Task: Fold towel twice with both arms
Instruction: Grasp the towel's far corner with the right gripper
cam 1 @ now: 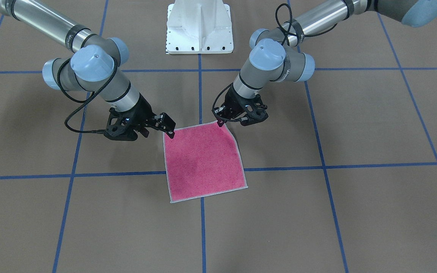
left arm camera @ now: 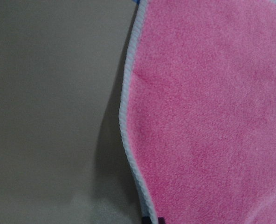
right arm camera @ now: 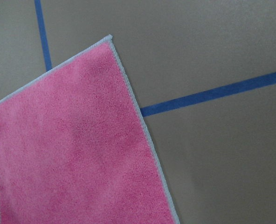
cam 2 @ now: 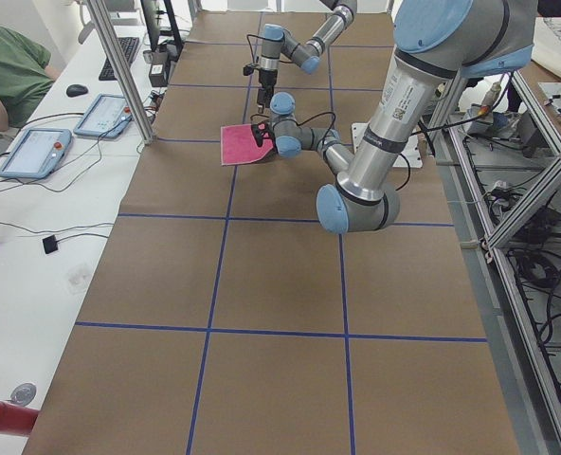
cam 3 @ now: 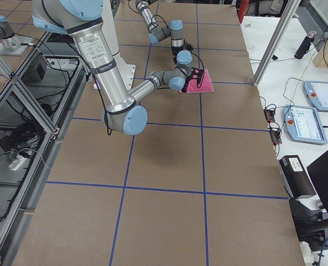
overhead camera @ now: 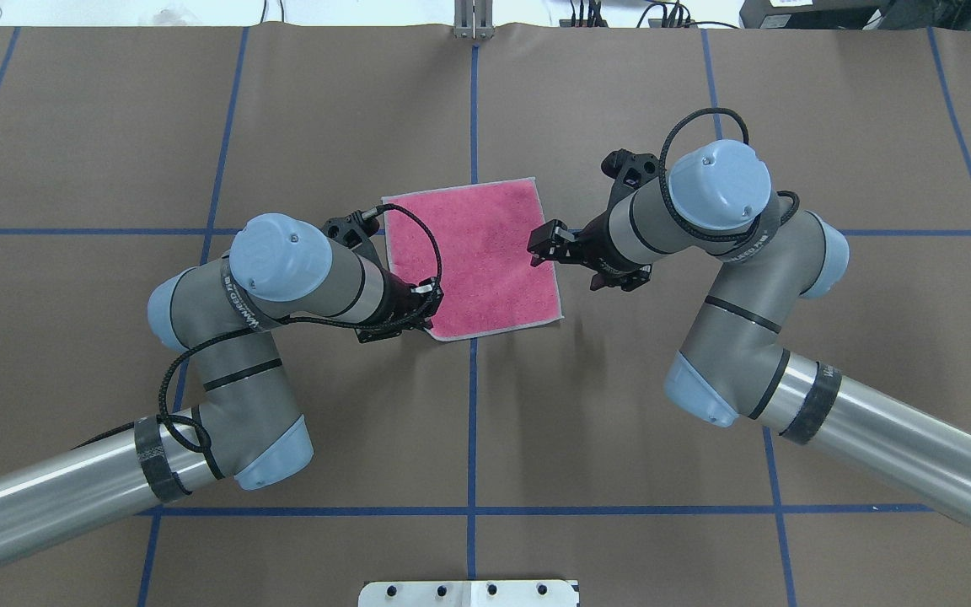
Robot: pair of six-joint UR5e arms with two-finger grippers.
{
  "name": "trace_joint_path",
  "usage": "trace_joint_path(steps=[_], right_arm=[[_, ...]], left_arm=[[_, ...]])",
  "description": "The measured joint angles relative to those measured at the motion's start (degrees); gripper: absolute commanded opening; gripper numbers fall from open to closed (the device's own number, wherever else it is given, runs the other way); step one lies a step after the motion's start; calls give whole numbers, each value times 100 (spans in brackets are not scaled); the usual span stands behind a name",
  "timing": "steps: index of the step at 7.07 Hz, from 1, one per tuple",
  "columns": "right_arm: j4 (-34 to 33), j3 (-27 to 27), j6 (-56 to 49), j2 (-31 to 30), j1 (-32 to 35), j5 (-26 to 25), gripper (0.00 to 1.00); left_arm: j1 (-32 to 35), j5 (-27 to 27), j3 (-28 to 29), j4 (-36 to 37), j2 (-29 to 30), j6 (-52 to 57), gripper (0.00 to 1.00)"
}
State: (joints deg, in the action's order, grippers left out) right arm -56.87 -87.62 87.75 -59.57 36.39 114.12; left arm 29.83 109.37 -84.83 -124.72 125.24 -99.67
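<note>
My left jaws are pressed together on the towel [cam 1: 203, 163], pinching its light grey edging at the corner nearest my base on that side. One dark fingertip [left arm camera: 148, 220] shows right on the hem in the left wrist view, and the edge there stands a little off the table with a shadow under it. My right jaws are spread and hover just above the towel's other near corner, touching nothing that I can make out. My left arm [overhead camera: 292, 274] and right arm [overhead camera: 709, 198] bend in from either side, elbows out, with black cables looping round the wrists.

The towel is a small square of terry, pink face up, ringed with pale stitched edging. It lies nearly flat and slightly askew, in the middle of the table's length, straight ahead of my white base [cam 1: 199, 26]. It covers a crossing of two tape lines.

The table [overhead camera: 620, 405] is covered in brown paper marked into big squares with blue tape [overhead camera: 472, 421]. Along its far edge runs a white side table [cam 2: 25, 256] with two screen pendants [cam 2: 34, 152], a keyboard [cam 2: 124, 52] and loose cables. A person in a green top [cam 2: 6, 57] sits there. Aluminium posts [cam 2: 119, 66] rise between the two tables.
</note>
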Motion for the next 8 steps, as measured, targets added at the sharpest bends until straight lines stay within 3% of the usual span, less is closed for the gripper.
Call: trace_joint_path(steps=[4,8], right_arm=[[11,90,207,19,-311,-261,94],[-8,162,220,10,-406,-293,81]], left_arm=[[42,22,-71,0,0,33,0],[47,23,-85,0,0,27,0]])
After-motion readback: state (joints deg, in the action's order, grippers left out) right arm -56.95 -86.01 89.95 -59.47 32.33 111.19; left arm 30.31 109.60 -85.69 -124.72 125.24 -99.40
